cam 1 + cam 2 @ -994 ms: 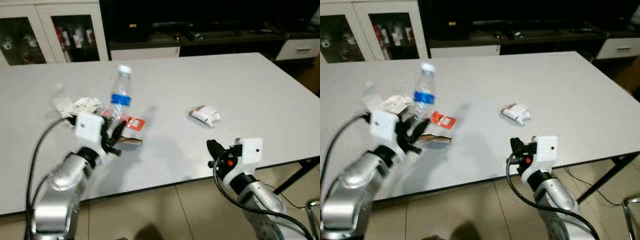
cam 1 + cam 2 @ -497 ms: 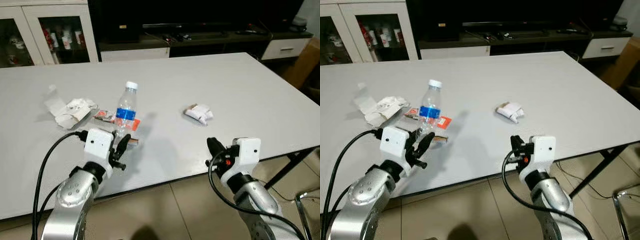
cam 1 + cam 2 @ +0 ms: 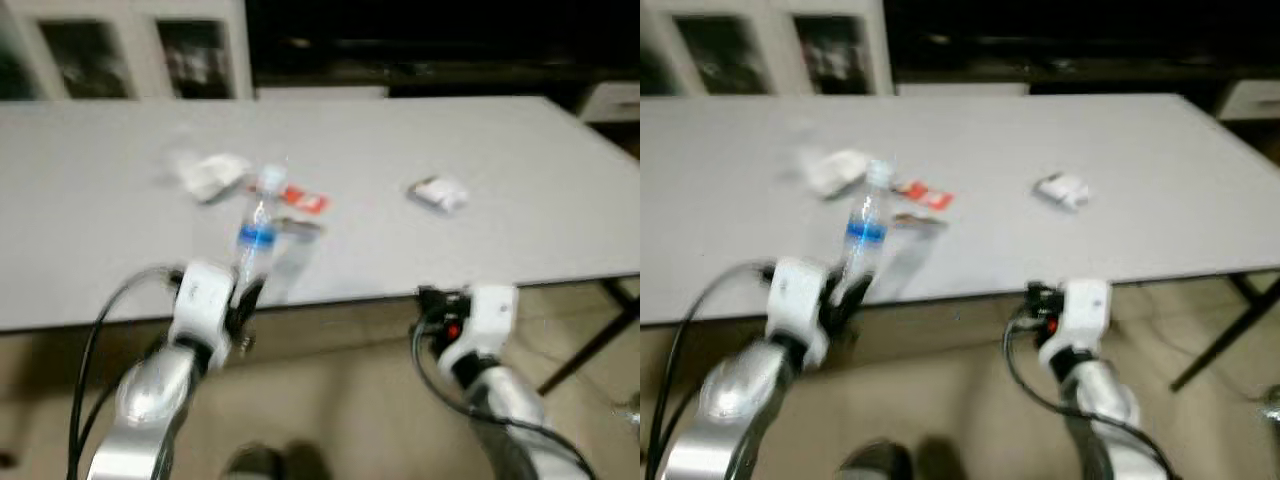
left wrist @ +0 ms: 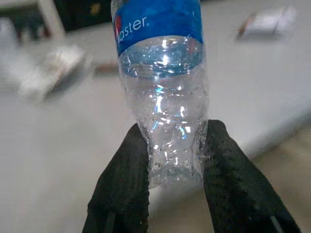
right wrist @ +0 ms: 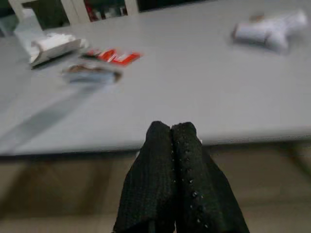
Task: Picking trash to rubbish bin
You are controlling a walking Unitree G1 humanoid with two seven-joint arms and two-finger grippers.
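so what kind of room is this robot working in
Probably a living or dining room in a home: a large white table strewn with trash, glass-fronted cabinets along the wall, and a dark low unit behind. The left gripper holds a plastic bottle.

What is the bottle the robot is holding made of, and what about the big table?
The bottle looks like thin clear plastic: you can see through it, it glints, and its sides are crinkled where the left gripper squeezes it. Its blue label looks like glossy film. The table has a smooth, matte, pale grey top, maybe laminate or painted board; the pictures cannot settle which.
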